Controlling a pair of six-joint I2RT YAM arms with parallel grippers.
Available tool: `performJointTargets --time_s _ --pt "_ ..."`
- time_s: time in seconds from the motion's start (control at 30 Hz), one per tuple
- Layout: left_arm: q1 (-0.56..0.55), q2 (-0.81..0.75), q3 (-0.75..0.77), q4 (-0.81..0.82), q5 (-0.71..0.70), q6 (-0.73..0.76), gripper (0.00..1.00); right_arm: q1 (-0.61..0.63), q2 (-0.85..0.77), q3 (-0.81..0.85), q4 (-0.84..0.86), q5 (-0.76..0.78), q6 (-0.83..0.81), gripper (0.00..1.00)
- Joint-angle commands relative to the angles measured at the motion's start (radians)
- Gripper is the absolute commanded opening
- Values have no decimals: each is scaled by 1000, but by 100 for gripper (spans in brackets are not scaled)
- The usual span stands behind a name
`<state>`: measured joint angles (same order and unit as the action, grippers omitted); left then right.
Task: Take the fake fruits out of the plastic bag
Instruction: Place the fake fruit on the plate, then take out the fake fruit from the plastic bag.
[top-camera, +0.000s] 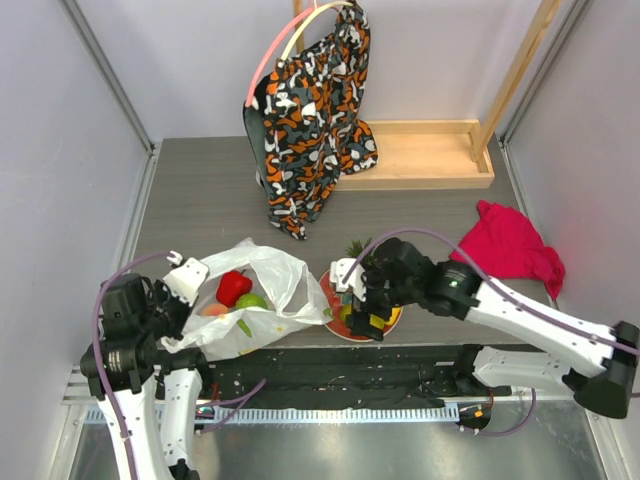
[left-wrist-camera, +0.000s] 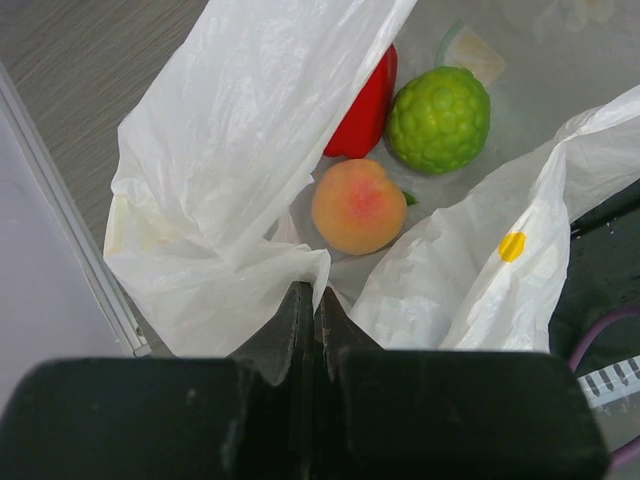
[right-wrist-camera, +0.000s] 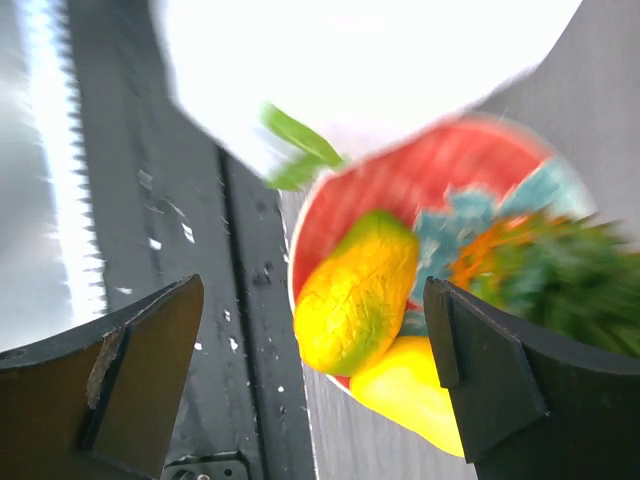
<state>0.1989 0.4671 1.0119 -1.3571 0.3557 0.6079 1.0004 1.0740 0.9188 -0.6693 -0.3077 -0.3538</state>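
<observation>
left gripper: fingers pressed tight together, pinching a fold of the plastic bag at its rim, roughly 8 o'clock on the table
right gripper: jaws spread wide with nothing between them, hanging just over the plate at about 6 o'clock on the table
plastic bag: crumpled, mouth open, lying between the two grippers, right edge reaching the plate rim
inside the bag: peach closest to the pinched rim, green bumpy fruit at its 3 o'clock, red piece at its 12 o'clock and half under a flap of plastic
on the plate: yellow-green mango, a yellow fruit touching it at 3 o'clock, pineapple crown poking out at the plate's 12 o'clock
green bit: right at the bag's edge by the plate, too blurry to tell what
rest of the table: patterned cloth bag up at 12 o'clock, wooden tray at 1 o'clock, red cloth at 3 o'clock, well apart from the bag
</observation>
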Motion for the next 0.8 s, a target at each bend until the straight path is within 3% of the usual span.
performJointTargets --time_s 0.0,0.13,0.2,0.33,0.5,0.63,0.77 --pt "7 10 62 -126 -9 15 0 4 -105 182 -72 -126 -73 100" --pt "7 33 89 -177 -1 35 0 3 -46 298 19 -191 -68 95" --pt "7 47 102 -188 2 38 0 3 9 311 174 -197 -12 91" --pt "7 67 128 -201 6 12 0 7 145 296 508 -234 151 72" --pt "7 80 168 -209 28 -19 0 119 389 362 842 -209 305 50" --pt "7 67 166 -229 34 -13 0 208 568 396 872 -141 305 40" --pt "5 10 117 -232 11 15 0 216 679 373 898 37 394 31"
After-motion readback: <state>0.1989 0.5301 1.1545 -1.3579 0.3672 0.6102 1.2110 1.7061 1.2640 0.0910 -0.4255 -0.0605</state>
